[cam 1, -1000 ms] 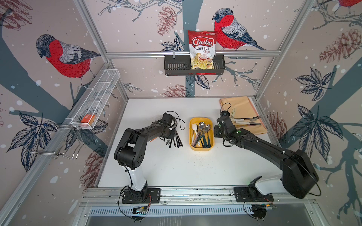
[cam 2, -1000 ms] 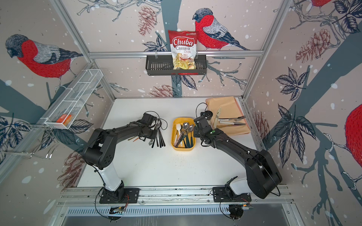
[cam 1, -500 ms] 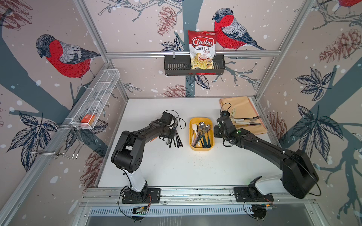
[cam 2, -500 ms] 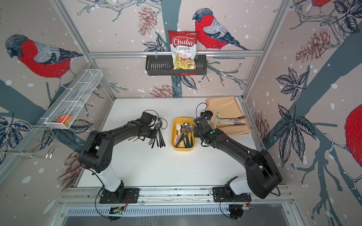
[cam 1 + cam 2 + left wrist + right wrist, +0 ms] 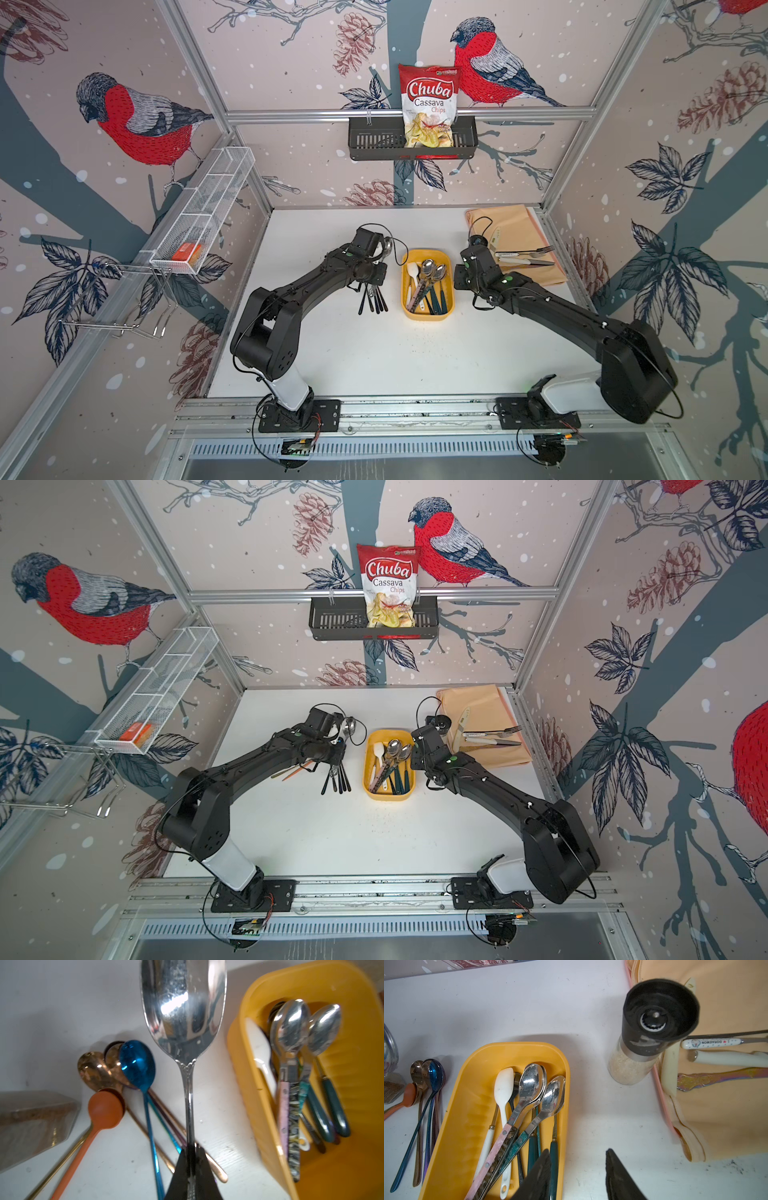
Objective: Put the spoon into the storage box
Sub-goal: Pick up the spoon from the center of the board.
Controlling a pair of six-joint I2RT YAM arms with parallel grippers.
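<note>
Left pincer (image 5: pixel 191 1159) clamped on silver spoon (image 5: pixel 184 1012) handle mid-frame, left of yellow storage box (image 5: pixel 353 1088); right pincer (image 5: pixel 577 1174) apart.

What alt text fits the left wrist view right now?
The left gripper, shut on a large silver spoon by its handle, holds it above the white table. Loose colored spoons lie beside it; the yellow storage box already holds several.
</note>
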